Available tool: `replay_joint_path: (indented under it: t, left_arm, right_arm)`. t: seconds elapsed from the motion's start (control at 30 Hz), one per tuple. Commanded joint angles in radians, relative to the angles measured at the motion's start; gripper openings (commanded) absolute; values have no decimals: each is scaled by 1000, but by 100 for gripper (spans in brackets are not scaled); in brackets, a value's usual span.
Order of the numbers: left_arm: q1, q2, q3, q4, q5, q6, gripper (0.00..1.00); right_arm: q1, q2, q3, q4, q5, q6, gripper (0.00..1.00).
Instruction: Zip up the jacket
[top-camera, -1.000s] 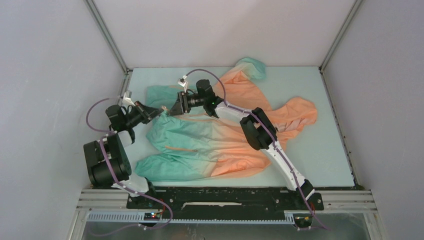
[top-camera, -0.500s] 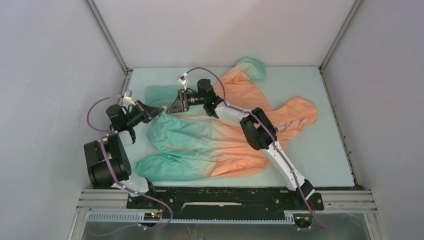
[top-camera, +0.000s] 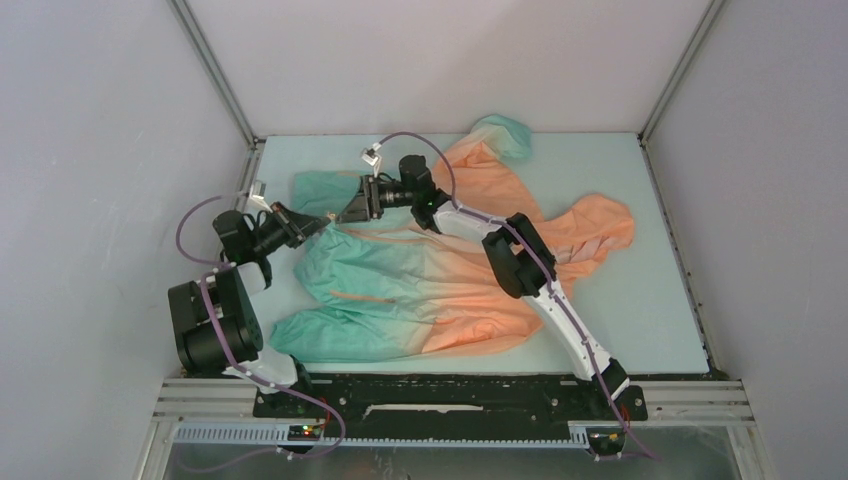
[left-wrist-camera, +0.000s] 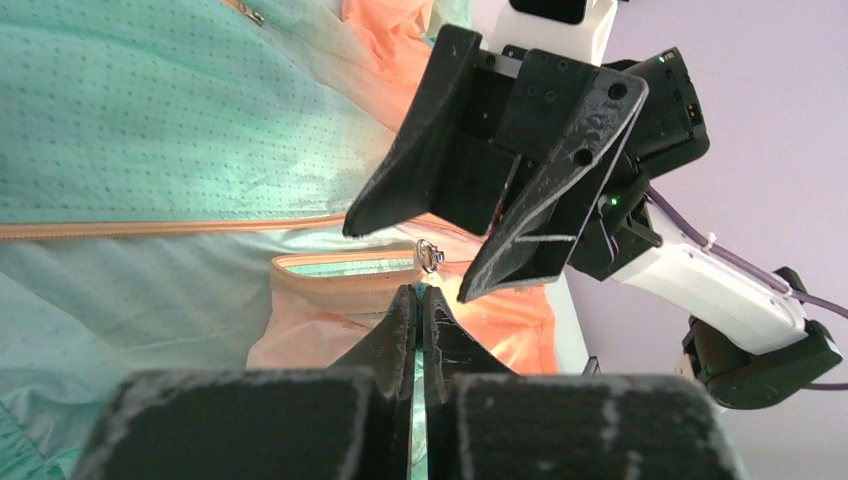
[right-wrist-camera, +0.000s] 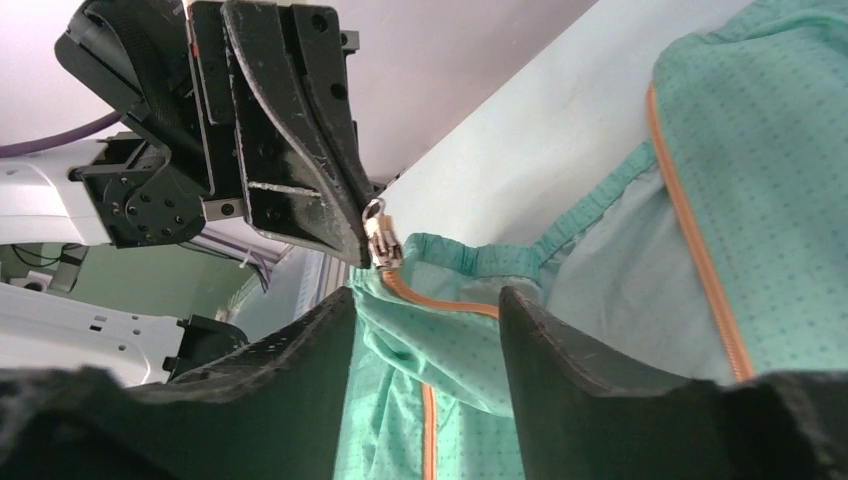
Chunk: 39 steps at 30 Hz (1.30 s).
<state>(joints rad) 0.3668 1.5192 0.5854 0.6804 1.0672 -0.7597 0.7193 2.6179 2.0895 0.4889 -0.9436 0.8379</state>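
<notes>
The jacket (top-camera: 430, 280) lies spread on the table, teal hem to the left and orange hood to the right. My left gripper (top-camera: 318, 227) is shut on the teal hem edge (left-wrist-camera: 418, 292) just below the metal zip slider (left-wrist-camera: 430, 255). My right gripper (top-camera: 343, 213) is open and empty. Its fingers straddle the teal front panel and the orange zip tape (right-wrist-camera: 430, 420), with the slider (right-wrist-camera: 383, 245) just beyond the fingertips. The left gripper (right-wrist-camera: 300, 150) shows there, touching the slider's end.
Light blue table (top-camera: 620, 320) inside white walls with metal corner posts (top-camera: 215, 75). One teal sleeve (top-camera: 320, 187) lies behind the grippers; another lies along the near edge (top-camera: 330, 335). The right arm (top-camera: 520, 265) stretches over the jacket's orange part.
The right gripper has moved a little toward the back of the table. The left gripper has barely moved, so the two tips are about as far apart as before.
</notes>
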Motion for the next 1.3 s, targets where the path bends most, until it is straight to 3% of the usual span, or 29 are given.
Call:
replay_joint_path:
  t: [0.0,0.17,0.3,0.47,0.7,0.83,0.97,1.17,1.27]
  left_arm:
    - [-8,2,3,52,53,-30,0]
    - [-8,2,-1,77,67,-54,0]
    - [-8,12,-22,201,80,-151,0]
    - [0,52,-56,467,94,-349,0]
    - [33,194,-65,906,92,-672,0]
    - [38,188,-76,896,73,-641,0]
    - [38,161,-82,782,59,-557,0]
    - [38,161,-93,792,37,-553,0]
    - [36,163,-97,797,28,-553,0]
  right_arm:
    - [-6,-9,5,95,-53,-32,63]
    - [-2,-4,8,165,-101,-25,67]
    - [14,26,42,202,-138,-11,67]
    - [29,40,36,270,-141,15,65]
    - [10,47,4,374,-118,112,48]
    - [3,44,0,401,-109,142,37]
    - [17,30,2,396,-113,148,27]
    - [22,18,-3,362,-75,146,27]
    - [18,21,-12,388,-41,194,20]
